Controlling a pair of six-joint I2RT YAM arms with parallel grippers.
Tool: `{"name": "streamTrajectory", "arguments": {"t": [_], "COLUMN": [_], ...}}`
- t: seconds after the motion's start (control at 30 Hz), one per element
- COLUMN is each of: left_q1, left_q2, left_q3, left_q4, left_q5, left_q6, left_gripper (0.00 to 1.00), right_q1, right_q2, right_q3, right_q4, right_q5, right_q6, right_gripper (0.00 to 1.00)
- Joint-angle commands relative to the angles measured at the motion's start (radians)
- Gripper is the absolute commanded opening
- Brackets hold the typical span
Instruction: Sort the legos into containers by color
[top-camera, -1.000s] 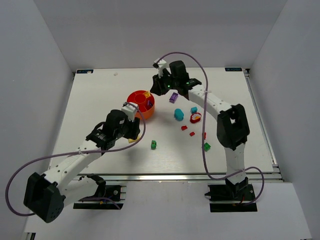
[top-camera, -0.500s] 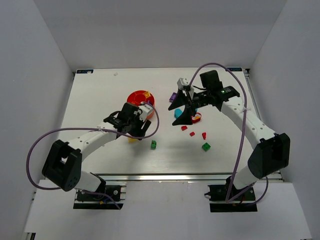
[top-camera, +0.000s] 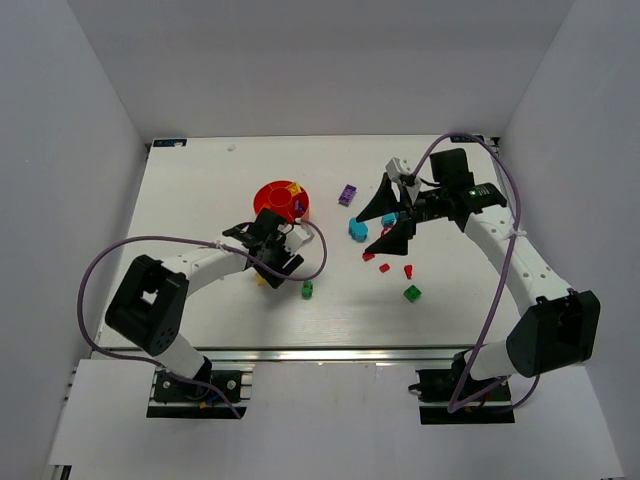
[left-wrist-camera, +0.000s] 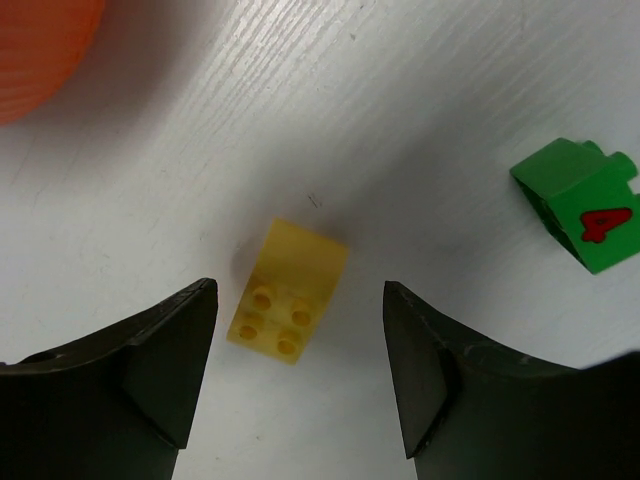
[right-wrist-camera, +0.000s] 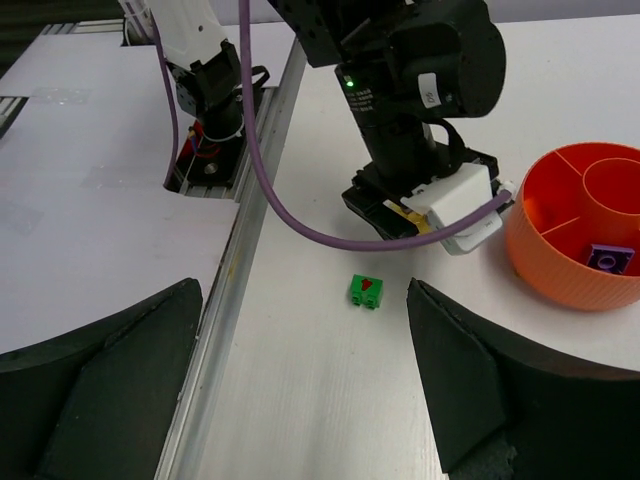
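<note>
The left end effector (top-camera: 274, 262), spread, straddles the yellow brick (left-wrist-camera: 289, 302) on the counter (top-camera: 190, 190), just near of the orange tub (top-camera: 266, 190). The brick lies skewed, so closing may twist or squirt it out. The right end effector (top-camera: 386, 222) gapes empty.

You get one readable mark: red "4" on the green lego brick (left-wrist-camera: 585, 220), left wrist view. Arm sticker (right-wrist-camera: 430, 88) txt too blurry.

The hand (left-wrist-camera: 297, 320) hangs spread above the white surface (left-wrist-camera: 450, 110), dark fingers (left-wrist-camera: 160, 370) flanking a yellow brick (left-wrist-camera: 290, 290) without touching it (four studs showing). A green brick (left-wrist-camera: 580, 215) marked with a red 4 lies at two o'clock, and the orange tub (left-wrist-camera: 40, 45) at eleven.
</note>
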Motion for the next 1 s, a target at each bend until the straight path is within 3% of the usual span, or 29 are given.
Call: {"name": "streamTrajectory", "arguments": {"t": [0.0,0.37,0.6,0.73,0.77,0.97], "left_q1": [0.005,0.005,0.005,0.005,0.005,0.005], "left_q2": [0.032,0.11,-0.017,-0.183,-0.222,-0.451], "left_q3": [0.054,0.081,0.138,0.127,0.121,0.042], "left_q4": [-0.005,-0.031,-0.083,-0.039,-0.016,0.216], "left_q5": [-0.022,-0.005,0.02,0.098,0.121,0.191], "left_q6": [0.045,0.039,-0.001,-0.041,-0.068,-0.224], "left_gripper": [0.77,0.56,0.23,0.15,0.13,0.11], "right_q1": [-0.017,-0.068,-0.077,-0.071,-0.069,-0.064], "right_q2": [-0.018,-0.012,0.011,0.01,0.005,-0.032], "right_q3": [-0.018,-0.027,-0.021,-0.056,-0.07,-0.174], "right_q4": [0.017,-0.001,0.008,0.128,0.225,0.481], "right_q5": [-0.067,-0.115,-0.057,0.007,0.029,0.202], "right_q6": [-0.015,-0.034,0.006,0.157,0.211,0.504], "right_gripper": [0.88,0.88,0.81,0.7,0.68,0.56]}}
